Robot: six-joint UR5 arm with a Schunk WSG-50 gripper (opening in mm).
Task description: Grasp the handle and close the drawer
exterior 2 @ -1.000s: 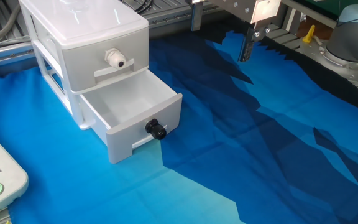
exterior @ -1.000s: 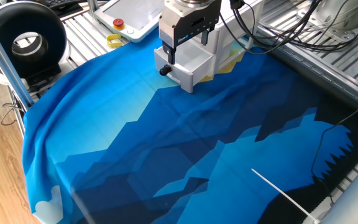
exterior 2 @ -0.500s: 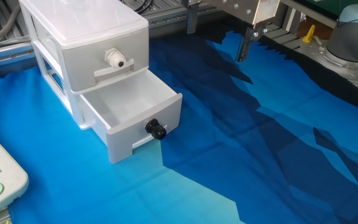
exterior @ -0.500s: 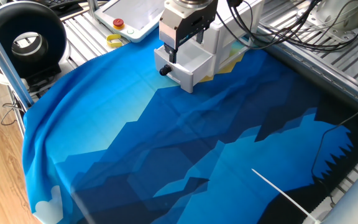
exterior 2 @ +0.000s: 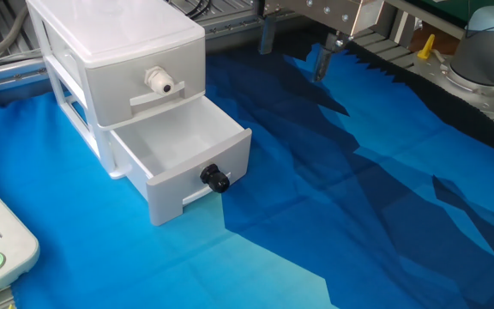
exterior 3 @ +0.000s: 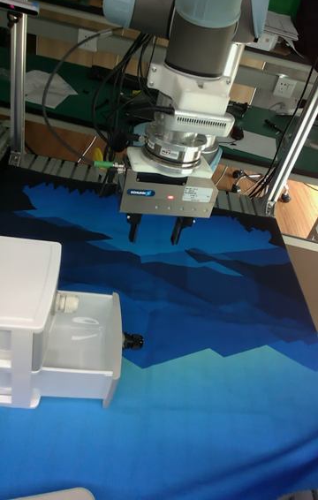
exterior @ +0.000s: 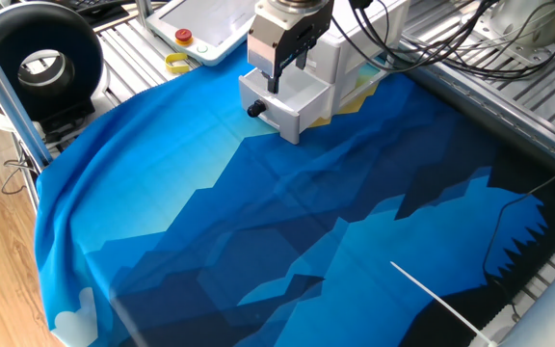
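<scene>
The white cabinet [exterior 2: 114, 39] stands on a blue cloth, and its lower drawer [exterior 2: 178, 142] is pulled out and empty. The handle [exterior 2: 215, 178], a small black knob, sticks out of the drawer's front panel; the same handle [exterior 3: 132, 340] and handle [exterior: 254, 110] show in the other views. My gripper [exterior 3: 155, 231] hangs open in the air, above and behind the handle, with nothing between its fingers [exterior 2: 322, 62]. In one fixed view the gripper [exterior: 287, 69] overlaps the drawer [exterior: 302, 96]. It touches neither drawer nor handle.
The upper drawer is shut and carries a white knob [exterior 2: 159, 81]. A white pendant [exterior: 205, 19] with a red button [exterior: 183, 37] lies beside the cabinet, next to a yellow piece [exterior: 176, 64]. A black ring-shaped device [exterior: 37, 58] sits at the far left. Cables [exterior: 451, 48] trail along the right.
The gripper has turned a little, bringing more of its second finger into the other fixed view. The drawer and handle have not moved.
</scene>
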